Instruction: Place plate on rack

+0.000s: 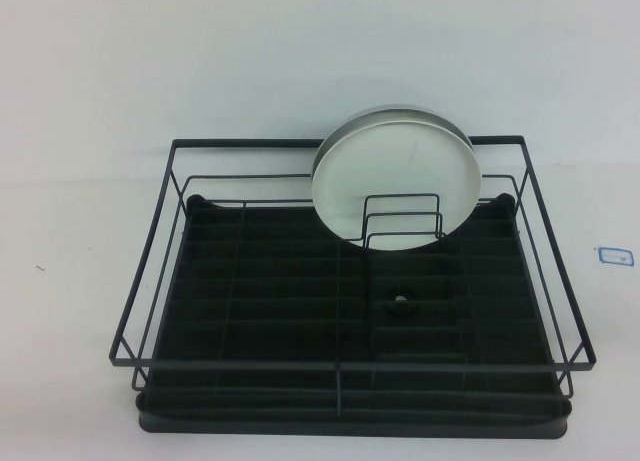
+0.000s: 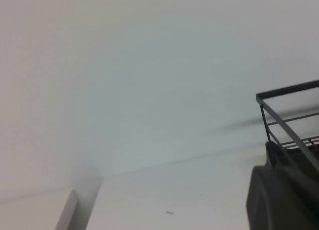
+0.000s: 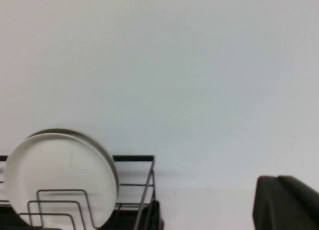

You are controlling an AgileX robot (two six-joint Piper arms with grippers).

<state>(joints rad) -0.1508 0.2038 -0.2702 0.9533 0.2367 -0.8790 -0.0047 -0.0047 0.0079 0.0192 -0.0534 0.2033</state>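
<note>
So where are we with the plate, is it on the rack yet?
It looks done: the plate stands on edge inside the rack, behind the wire dividers near the far rail. Nothing is in hand. No arm shows in the high view; the left gripper and right gripper each appear only as a dark edge in their wrist views, away from the plate. Nothing seems left to do.

My table (image 1: 80, 311) is plain white under even light; a small blue-edged label (image 1: 615, 254) lies near its right edge.
</note>
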